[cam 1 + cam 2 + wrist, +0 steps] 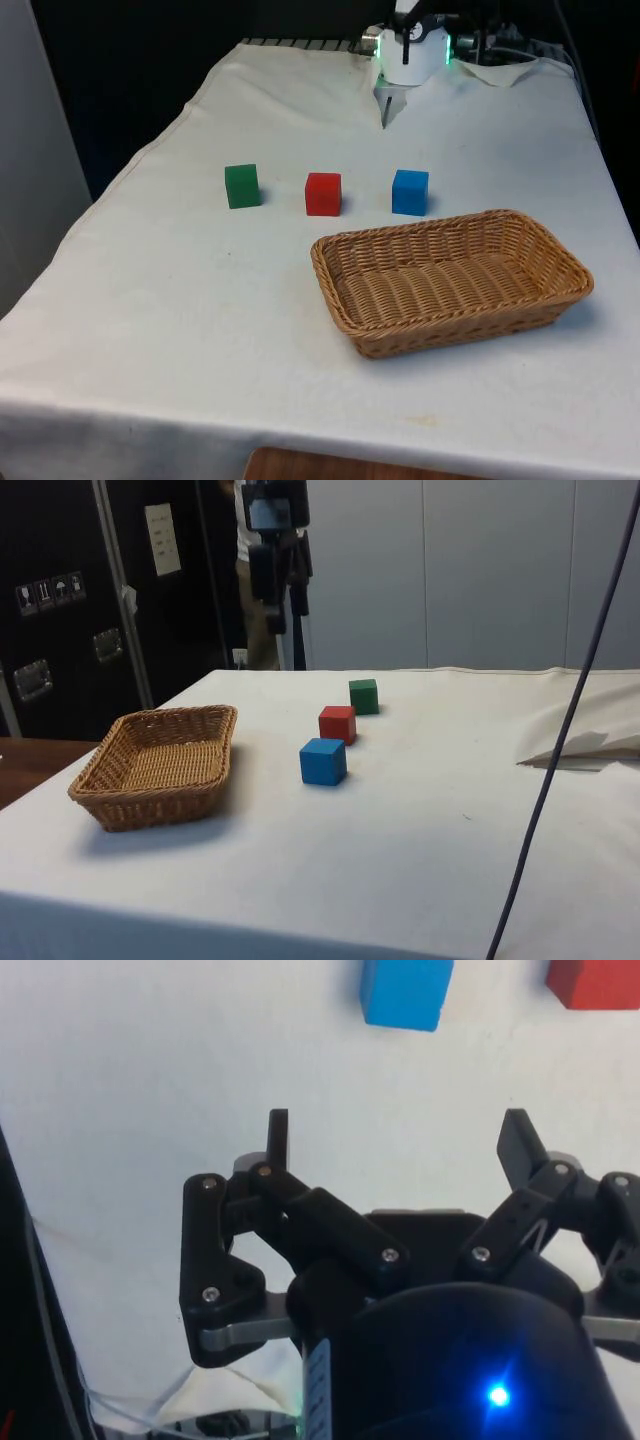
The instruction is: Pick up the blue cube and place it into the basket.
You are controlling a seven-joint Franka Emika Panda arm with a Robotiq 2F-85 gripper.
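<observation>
the fingers (515, 1142) stand wide apart with nothing between them, tips pointing down at bare white cloth (150, 1080). the gripper (398, 1135) hangs over the far end of the bench (200, 330), well apart from the cubes; in the front view it (385, 110) shows below the white wrist, near the cloth's far edge. the blue cube (410, 192) sits on the cloth just beyond the basket's (450, 330) far rim, at the front view's right end of a row. the red cube (323, 194) lies in the middle of that row, the green cube (242, 186) at the left end. in the side view the blue cube (323, 761) lies nearest the basket (150, 805), apart from it.
</observation>
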